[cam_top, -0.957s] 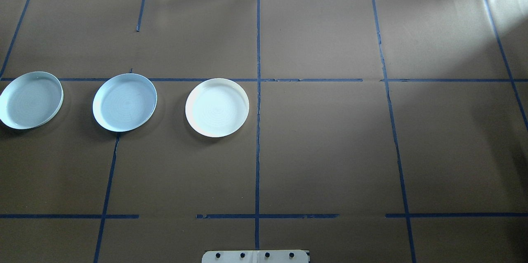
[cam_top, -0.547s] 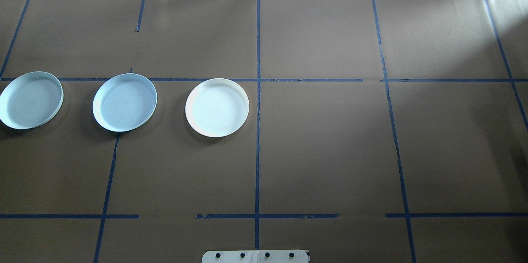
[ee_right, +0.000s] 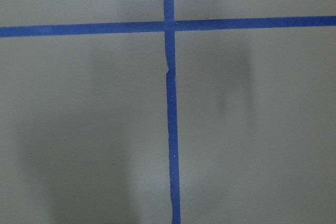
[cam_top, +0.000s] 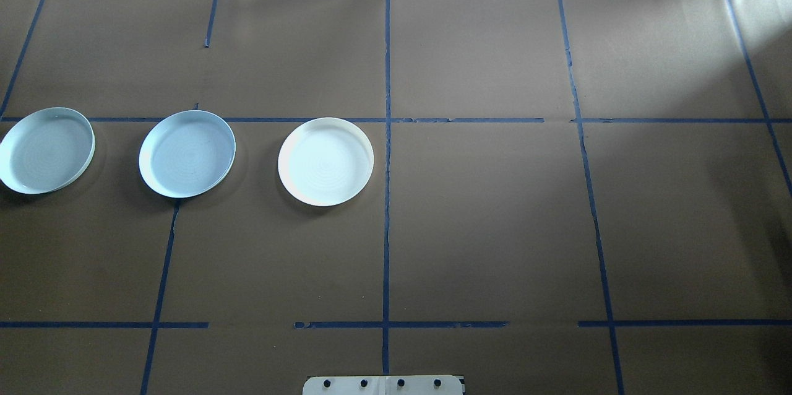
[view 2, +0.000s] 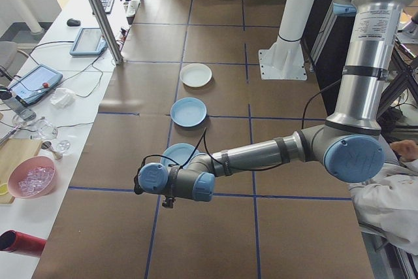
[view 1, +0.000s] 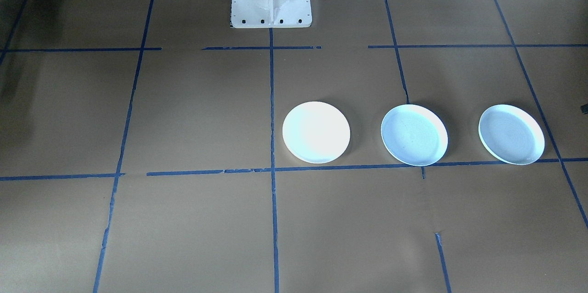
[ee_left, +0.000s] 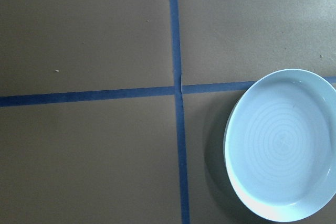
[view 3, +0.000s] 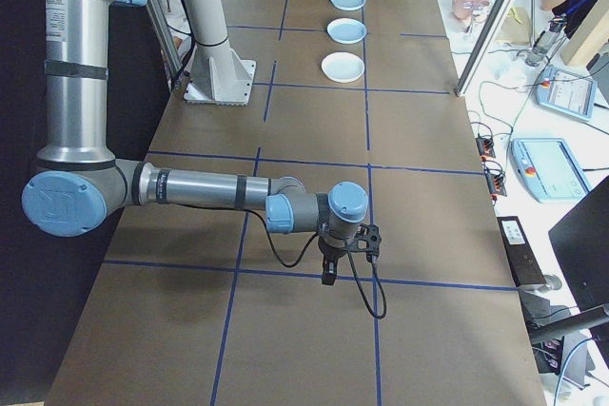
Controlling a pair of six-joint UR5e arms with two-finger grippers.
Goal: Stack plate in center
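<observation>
Plates sit in a row: white plate (cam_top: pixel 325 161), blue plate (cam_top: pixel 187 153), pale blue plate (cam_top: pixel 46 150), apart. My fingers' state, either arm: cannot tell.

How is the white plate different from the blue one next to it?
The white plate is white, the middle blue plate pale blue. The white plate lies beside the table's centre tape line; the blue plate lies farther toward the robot's left. Both are round, shallow, upright, empty and look similar in size.

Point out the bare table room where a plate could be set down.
Free: the whole brown paper table right of the centre blue tape line, plus the strips ahead of and behind the plates. Crowded: the row of white round plate, middle pale blue plate and outer pale blue plate.
</observation>
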